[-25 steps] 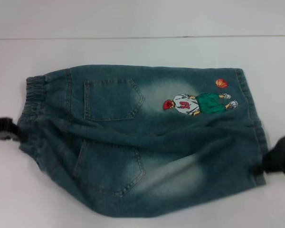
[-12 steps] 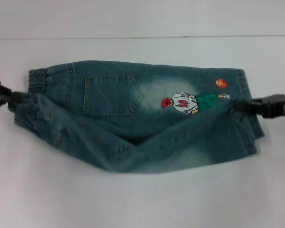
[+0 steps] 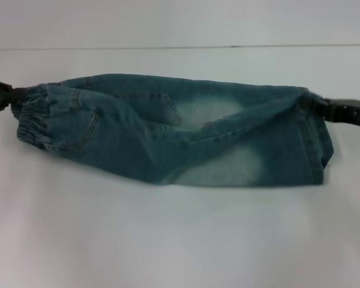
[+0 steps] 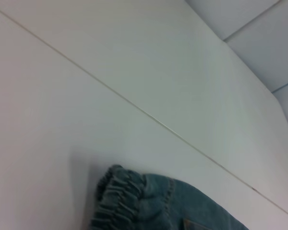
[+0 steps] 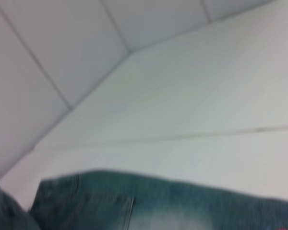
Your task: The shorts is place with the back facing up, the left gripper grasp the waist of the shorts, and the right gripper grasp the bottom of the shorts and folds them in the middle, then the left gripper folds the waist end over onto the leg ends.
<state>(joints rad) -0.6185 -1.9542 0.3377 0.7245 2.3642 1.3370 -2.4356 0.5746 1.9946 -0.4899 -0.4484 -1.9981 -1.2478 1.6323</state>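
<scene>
Shorts (image 3: 186, 144) mid-fold near bench (image 3: 168, 240) far edge, left tool (image 3: 3, 96) clamping waist (image 3: 36, 117), right tool (image 3: 324, 107) clamping hem (image 3: 315, 129); uneven release risks skewed fold.

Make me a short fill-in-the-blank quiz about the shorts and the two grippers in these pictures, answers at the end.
1. The left gripper holds the shorts at the ____ end.
2. The right gripper carries a small ____ label.
3. The shorts are made of blue-green ____.
4. In the head view, the cartoon embroidery is ____ by the folded cloth.

Missing words: waist; white; denim; hidden
</scene>
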